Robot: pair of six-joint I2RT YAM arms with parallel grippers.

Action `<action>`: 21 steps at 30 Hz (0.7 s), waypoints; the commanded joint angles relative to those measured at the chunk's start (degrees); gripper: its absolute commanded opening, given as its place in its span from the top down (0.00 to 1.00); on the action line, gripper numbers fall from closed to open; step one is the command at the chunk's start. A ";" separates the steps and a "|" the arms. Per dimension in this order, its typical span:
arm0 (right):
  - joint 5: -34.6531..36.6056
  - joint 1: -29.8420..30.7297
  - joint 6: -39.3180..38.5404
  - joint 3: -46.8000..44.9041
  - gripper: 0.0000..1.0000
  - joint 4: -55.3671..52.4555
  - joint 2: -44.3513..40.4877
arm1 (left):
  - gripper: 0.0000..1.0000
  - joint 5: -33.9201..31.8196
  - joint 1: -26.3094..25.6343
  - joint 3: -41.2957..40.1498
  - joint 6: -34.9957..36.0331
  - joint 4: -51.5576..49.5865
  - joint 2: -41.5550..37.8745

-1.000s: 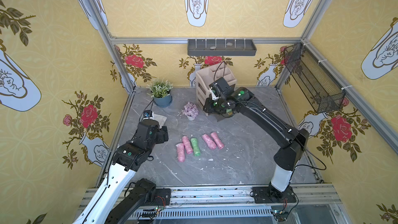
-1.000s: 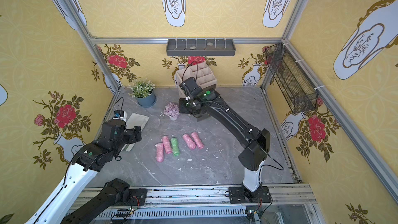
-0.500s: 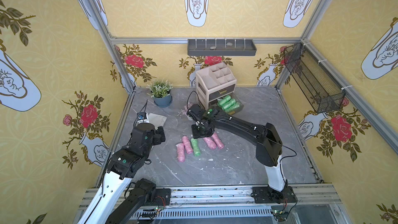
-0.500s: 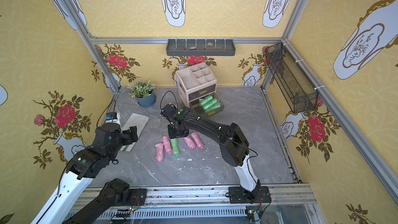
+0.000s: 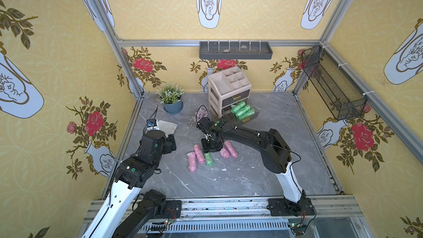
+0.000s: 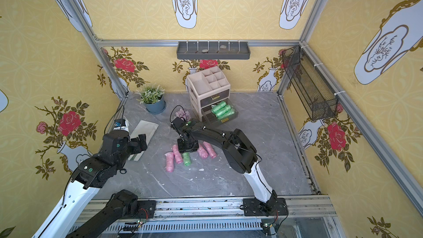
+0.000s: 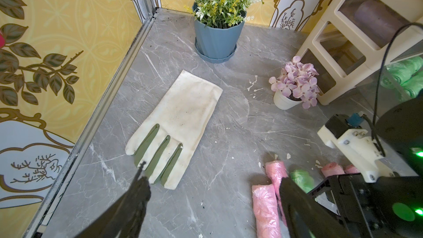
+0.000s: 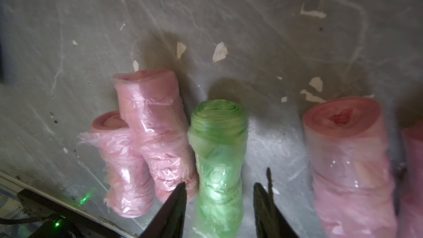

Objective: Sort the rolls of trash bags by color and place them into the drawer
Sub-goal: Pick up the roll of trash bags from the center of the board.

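Note:
One green roll (image 8: 217, 156) lies on the table between pink rolls (image 8: 148, 120), seen in both top views (image 5: 208, 159) (image 6: 186, 158). My right gripper (image 8: 220, 185) is down over it, open, one finger on each side; a gap shows beside one finger. Two pink rolls (image 5: 198, 153) lie to its left and two pink rolls (image 5: 230, 148) to its right. Several green rolls (image 5: 242, 111) fill the open bottom drawer (image 5: 246, 120). A purple roll (image 7: 375, 17) shows inside the top drawer. My left gripper (image 7: 212, 179) hangs open and empty over bare table left of the rolls (image 5: 171, 141).
A white and green glove (image 7: 180, 120) lies by the left wall. A blue potted plant (image 5: 171, 101) and a small lilac flower pot (image 5: 201, 113) stand left of the beige drawer unit (image 5: 229, 85). A wire basket (image 5: 332, 83) hangs on the right wall.
My right arm swung from the drawer unit to the rolls on the table and came down over the green one. The left arm shifted slightly.

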 commanded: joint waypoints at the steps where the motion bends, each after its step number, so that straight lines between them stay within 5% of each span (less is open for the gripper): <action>1: -1.88 0.16 -1.07 0.18 0.52 0.64 1.01 | 0.11 0.34 0.10 -0.27 -0.15 0.65 0.05; 13: -3.98 0.41 -1.63 -0.62 0.57 -1.06 3.17 | 0.11 0.72 0.28 -0.27 -0.15 0.83 0.58; 21: -2.31 0.32 -2.09 0.07 0.74 -2.18 2.58 | 0.11 0.65 0.28 -0.35 -0.14 0.74 0.67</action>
